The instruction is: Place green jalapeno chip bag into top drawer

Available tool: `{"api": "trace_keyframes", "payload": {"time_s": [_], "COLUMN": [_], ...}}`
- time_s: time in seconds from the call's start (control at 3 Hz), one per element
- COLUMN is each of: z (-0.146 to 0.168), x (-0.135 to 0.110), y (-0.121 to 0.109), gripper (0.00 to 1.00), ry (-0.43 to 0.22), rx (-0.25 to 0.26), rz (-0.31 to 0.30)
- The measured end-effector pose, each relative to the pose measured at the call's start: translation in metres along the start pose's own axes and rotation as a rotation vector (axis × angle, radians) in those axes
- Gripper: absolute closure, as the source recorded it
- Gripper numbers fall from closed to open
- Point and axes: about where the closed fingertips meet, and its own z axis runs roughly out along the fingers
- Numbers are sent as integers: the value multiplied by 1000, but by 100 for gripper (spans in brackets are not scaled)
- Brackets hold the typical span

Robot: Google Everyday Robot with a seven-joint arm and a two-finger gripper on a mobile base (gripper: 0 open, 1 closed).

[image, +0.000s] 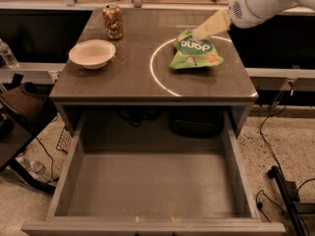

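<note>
The green jalapeno chip bag (195, 53) lies flat on the right side of the table top, inside a bright ring of light. My gripper (198, 34) reaches in from the upper right, its pale yellow fingers at the bag's far top edge. The top drawer (147, 186) is pulled fully out below the table front and shows a bare flat bottom.
A white bowl (92, 53) sits on the left of the table (123, 77). A brown soda can (113, 21) stands behind it. Cables and a stand base lie on the floor at the right (280, 181). A dark chair (19, 107) stands at the left.
</note>
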Motion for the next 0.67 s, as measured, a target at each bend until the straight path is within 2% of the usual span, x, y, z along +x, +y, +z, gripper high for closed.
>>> {"api": "trace_keyframes", "payload": {"time_s": [0.67], "z": [56], "x": [-4], "y": [8], "gripper": [0], "ry": [22], "rx": [-37], "rz": [5]}}
